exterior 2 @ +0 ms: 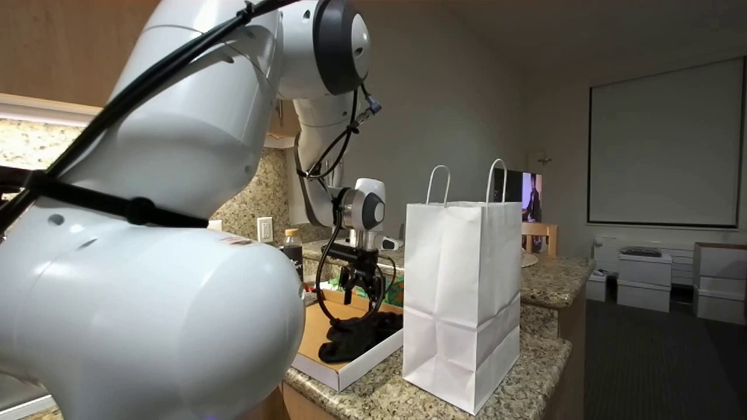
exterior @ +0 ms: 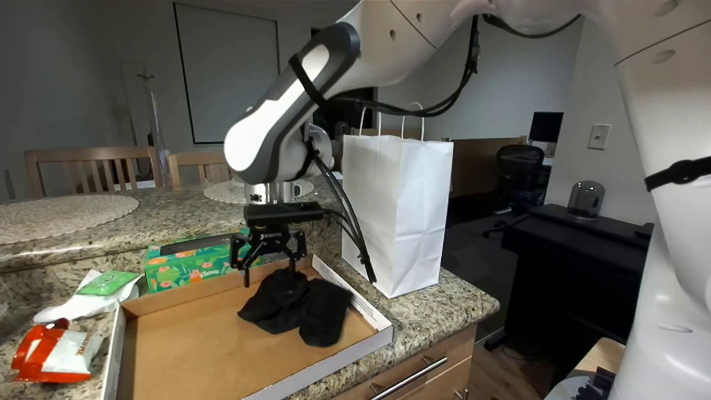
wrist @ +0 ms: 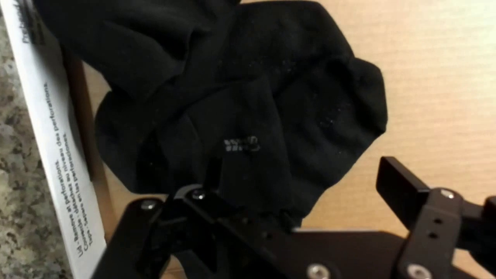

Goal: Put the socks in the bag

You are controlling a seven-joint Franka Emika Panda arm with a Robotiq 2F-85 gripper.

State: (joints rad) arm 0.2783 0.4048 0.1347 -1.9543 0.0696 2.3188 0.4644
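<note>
1. Your room has pale grey walls, and around the tray [exterior: 183, 350] the surface is a speckled granite counter [exterior: 472, 303]; beyond the tray rises a granite ledge [exterior: 172, 203] with round woven mats [exterior: 61, 214], and past it stand wooden chairs [exterior: 91, 154].
2. The tray itself is shallow cardboard, brown inside and white outside.
3. Your black socks [exterior: 325, 316] lie bunched inside the tray, near its wall on the side of the white paper bag [exterior: 422, 222]. The wrist view shows them rumpled on its brown floor, with a small pale print [wrist: 241, 144] on the cloth.
4. That bag stands upright just beside the tray in both exterior views, handles raised; its inside is hidden from you.
5. Your gripper [exterior: 269, 273] points down over the tray, its fingers [wrist: 403, 190] spread well apart, and you have hold of nothing that shows. In the wrist view, one finger is above bare tray floor and the other overlaps the socks; you cannot tell whether that one touches them.
6. In an exterior view, the floral tissue box [exterior: 178, 272] sits just behind the tray; left of the tray you have an orange-and-white packet [exterior: 61, 355] and a green packet [exterior: 109, 282] on white paper [exterior: 78, 306].
7. Beyond the tray, an exterior view shows a dark bottle [exterior 2: 293, 256] with a yellowish cap.
</note>
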